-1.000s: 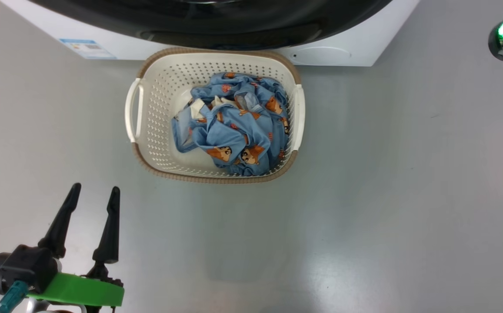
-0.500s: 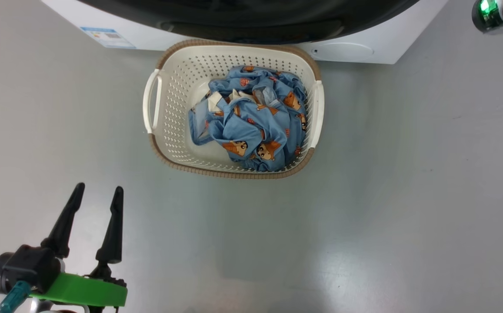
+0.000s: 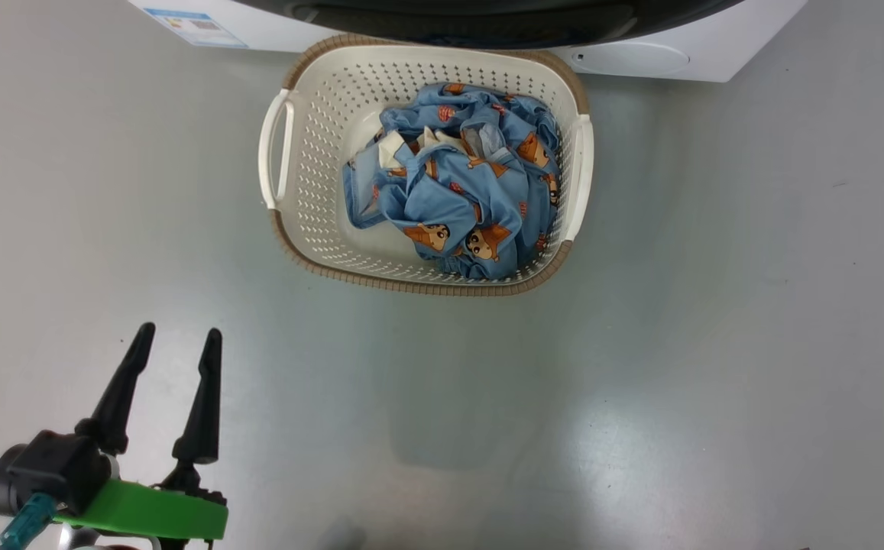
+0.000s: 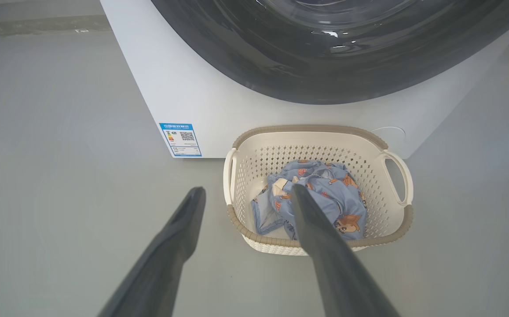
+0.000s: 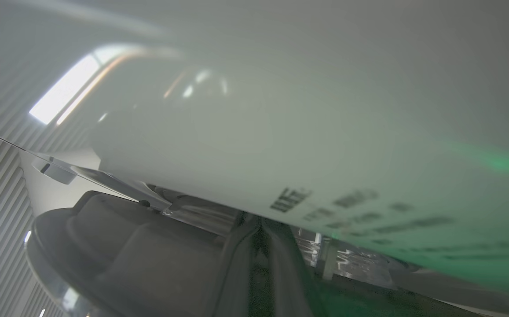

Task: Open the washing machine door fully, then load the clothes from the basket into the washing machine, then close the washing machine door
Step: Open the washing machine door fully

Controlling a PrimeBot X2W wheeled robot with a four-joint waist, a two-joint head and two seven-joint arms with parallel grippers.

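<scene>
While the whole head view slides between the earlier pictures and now, the things themselves do not move. It is the camera that turns, so the small cream-white perforated plastic basket with the brown braided rim (image 3: 411, 284) appears higher and more to the right, and less of the big white box-shaped washing machine (image 3: 640, 57) is seen at the top edge. The light blue clothes printed with orange-brown cartoon figures (image 3: 457, 191) lie in the same bundle inside the basket, which stands on the grey floor (image 3: 640, 344) just in front of the machine.

The left end effector (image 3: 179, 332) keeps its two dark fingers spread, holding nothing, well apart from the basket. So loading is probably not begun.

In the left wrist view the large round door with the glossy black rim (image 4: 324, 57) looks slightly ajar, its right side out from the machine, but its upper part is cut off. The right end effector (image 5: 261, 229) has its fingers pressed together. Its view is blurred by a pale surface very near, so what it touches cannot be told.
</scene>
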